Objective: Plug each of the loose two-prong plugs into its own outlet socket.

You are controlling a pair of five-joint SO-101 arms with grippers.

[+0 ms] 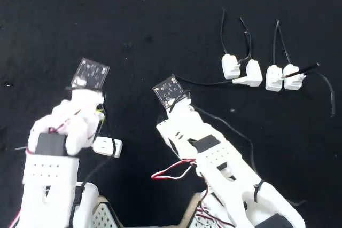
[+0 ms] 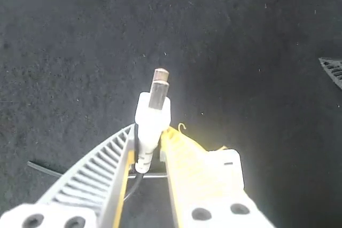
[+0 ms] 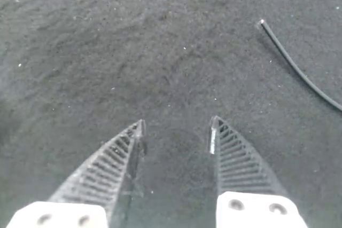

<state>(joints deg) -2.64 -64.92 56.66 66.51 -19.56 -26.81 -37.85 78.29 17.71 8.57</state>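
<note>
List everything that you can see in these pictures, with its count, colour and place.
two-prong plug: one, white, held in the left gripper, prongs pointing away.
connector pieces: four, white, black cords, far right, in two pairs.
lone connector piece: one, white, beside the left arm; plug or socket, cannot tell.
table cloth: one, black.
left gripper: one, white and yellow, shut on the two-prong plug.
right gripper: one, white, open over bare cloth.

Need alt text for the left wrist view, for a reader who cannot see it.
The left gripper is shut on a white two-prong plug, its metal prongs pointing away from the camera over a black tabletop. A black cord leaves the plug's rear.
</note>
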